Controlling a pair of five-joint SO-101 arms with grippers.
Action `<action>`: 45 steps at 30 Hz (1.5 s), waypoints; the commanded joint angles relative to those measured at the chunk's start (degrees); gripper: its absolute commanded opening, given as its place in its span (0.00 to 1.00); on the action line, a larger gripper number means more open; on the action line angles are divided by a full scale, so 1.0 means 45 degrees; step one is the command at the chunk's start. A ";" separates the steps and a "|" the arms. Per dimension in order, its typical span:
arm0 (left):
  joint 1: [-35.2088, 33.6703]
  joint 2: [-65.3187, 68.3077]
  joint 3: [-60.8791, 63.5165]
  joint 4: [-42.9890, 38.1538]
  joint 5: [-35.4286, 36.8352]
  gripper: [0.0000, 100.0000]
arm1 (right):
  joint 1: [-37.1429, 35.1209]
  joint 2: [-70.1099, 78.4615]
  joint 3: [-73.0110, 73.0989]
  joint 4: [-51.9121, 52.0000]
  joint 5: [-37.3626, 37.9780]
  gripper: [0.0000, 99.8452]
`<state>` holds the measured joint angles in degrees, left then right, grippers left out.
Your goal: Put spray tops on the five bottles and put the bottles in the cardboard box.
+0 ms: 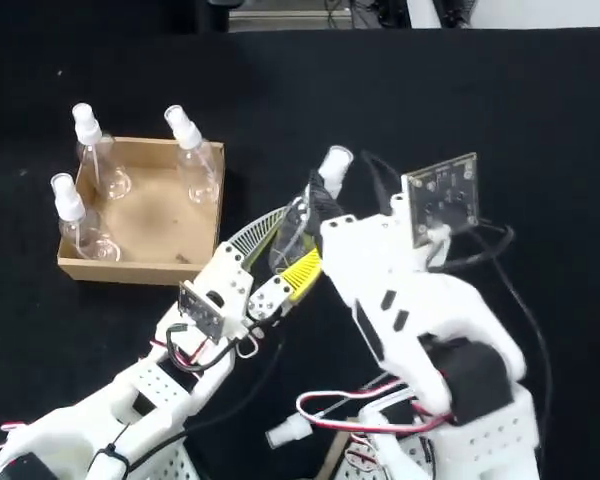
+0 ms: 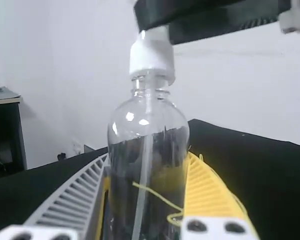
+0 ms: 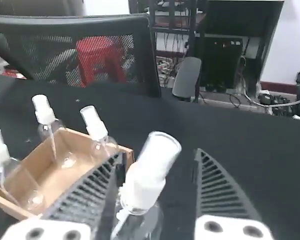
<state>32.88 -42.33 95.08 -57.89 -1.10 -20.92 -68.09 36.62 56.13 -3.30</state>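
A black tabletop (image 1: 540,120) seen from above, with two white robot arms rising from six o'clock to meet at its centre. At ten o'clock sits an open, shallow cardboard box (image 1: 130,268) holding three bottles (image 1: 195,165), all upright and each fitted with a white spray top; two stand along the far wall and one in the near corner at nine o'clock, leaving the rest of the box floor bare. At the centre, the left pincer (image 1: 298,238), one finger grey and one yellow, is clamped on the body of a fourth clear bottle (image 2: 147,165), which looks empty apart from its thin dip tube. A spray top (image 2: 151,55) sits on this bottle's neck; whether it is screwed home cannot be told. The right pincer (image 3: 160,155), with black ribbed fingers, straddles that top with its jaws parted, one finger close against it and the other apart. A loose spray top (image 1: 288,433) lies on the tabletop at six o'clock, between the arm bases. The bottle is probably light, thin-walled plastic, smooth and apt to slip or dent under a hard squeeze, so the mid-body is the sounder place to hold it, leaving the neck free for turning the top.
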 commanded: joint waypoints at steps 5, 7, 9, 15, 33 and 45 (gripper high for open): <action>0.0049 -0.0274 0.0322 -0.0391 -0.0039 0.03 | 0.0000 -0.0303 -0.3311 0.2090 0.0039 0.19; 0.0049 -0.0274 0.0322 -0.0391 -0.0039 0.03 | 0.0508 -0.0303 -0.3565 0.2422 0.0059 0.19; -0.0049 -0.0274 0.0322 -0.0391 -0.0098 0.03 | 0.1368 -0.0303 -0.3604 0.2735 0.0059 0.19; 0.0107 -0.0274 0.0322 -0.0391 -0.0059 0.03 | 0.3927 -0.0400 -0.1768 0.3263 0.0059 0.19; -0.4230 -0.0195 0.0303 -0.3985 -0.0274 0.03 | 0.6037 -0.0420 0.5753 -0.0938 -0.0039 0.19; -0.6711 -0.0117 0.0205 -0.2090 -0.0039 0.03 | 0.4024 -0.0420 0.8313 -0.2657 0.0059 0.19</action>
<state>3.60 -42.33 95.08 -68.79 -2.07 -0.35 -69.14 74.07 46.11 -3.12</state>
